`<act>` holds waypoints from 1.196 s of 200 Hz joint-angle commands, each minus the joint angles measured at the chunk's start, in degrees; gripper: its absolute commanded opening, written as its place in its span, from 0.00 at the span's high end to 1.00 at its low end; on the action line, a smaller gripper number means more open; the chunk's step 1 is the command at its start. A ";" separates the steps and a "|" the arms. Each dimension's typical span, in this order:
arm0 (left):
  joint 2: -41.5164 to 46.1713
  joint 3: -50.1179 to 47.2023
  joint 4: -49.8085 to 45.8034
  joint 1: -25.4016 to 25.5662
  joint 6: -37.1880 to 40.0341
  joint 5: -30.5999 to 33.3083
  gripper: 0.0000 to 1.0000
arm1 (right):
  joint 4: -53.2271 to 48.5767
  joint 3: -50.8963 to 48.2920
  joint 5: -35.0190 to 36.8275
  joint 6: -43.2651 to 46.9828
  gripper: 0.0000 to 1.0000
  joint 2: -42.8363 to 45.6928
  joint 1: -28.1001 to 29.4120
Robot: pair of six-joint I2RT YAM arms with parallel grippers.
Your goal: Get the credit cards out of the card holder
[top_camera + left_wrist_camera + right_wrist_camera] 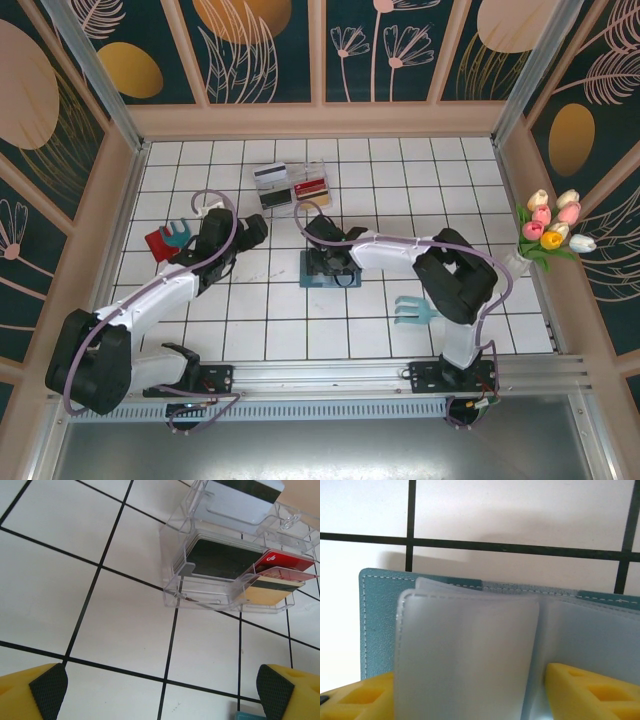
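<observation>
Card holder [375,625] sleeve hides right claw [470,697] grip: unclear | left claw [161,690] released

Left wrist view: the frame's top edge crops the clear tray [172,585] and its striped white-grey card [235,502]. Overhead, the right gripper [335,270] covers much of the card holder [310,282], on the tray's near side. Close up, a frosted sleeve [465,655] masks the holder's pockets; whether the jaws grip it is unclear.
</observation>
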State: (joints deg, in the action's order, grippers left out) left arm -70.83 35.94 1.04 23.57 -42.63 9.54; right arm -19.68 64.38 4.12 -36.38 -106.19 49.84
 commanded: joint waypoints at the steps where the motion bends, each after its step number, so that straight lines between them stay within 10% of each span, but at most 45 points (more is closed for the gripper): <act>1: -1.05 -1.03 2.21 -0.24 -1.83 -2.18 0.01 | 2.77 -3.69 -8.38 -0.09 0.39 0.67 -1.37; 93: -4.32 -0.38 3.97 -0.28 -2.57 -4.84 0.02 | 6.76 -7.77 -12.73 -0.60 0.63 5.78 -4.67; 199: -1.25 4.16 -2.54 -0.28 1.45 6.06 0.02 | 7.51 -7.27 -3.56 -0.40 0.19 21.76 -6.27; 239: 2.60 8.58 -5.48 -0.26 9.11 18.29 0.01 | 5.90 -4.50 15.42 6.39 0.01 27.94 -8.37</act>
State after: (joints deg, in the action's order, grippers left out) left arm -71.70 41.45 -2.17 23.57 -39.66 17.52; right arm -12.86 57.39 5.45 -34.74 -82.02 42.74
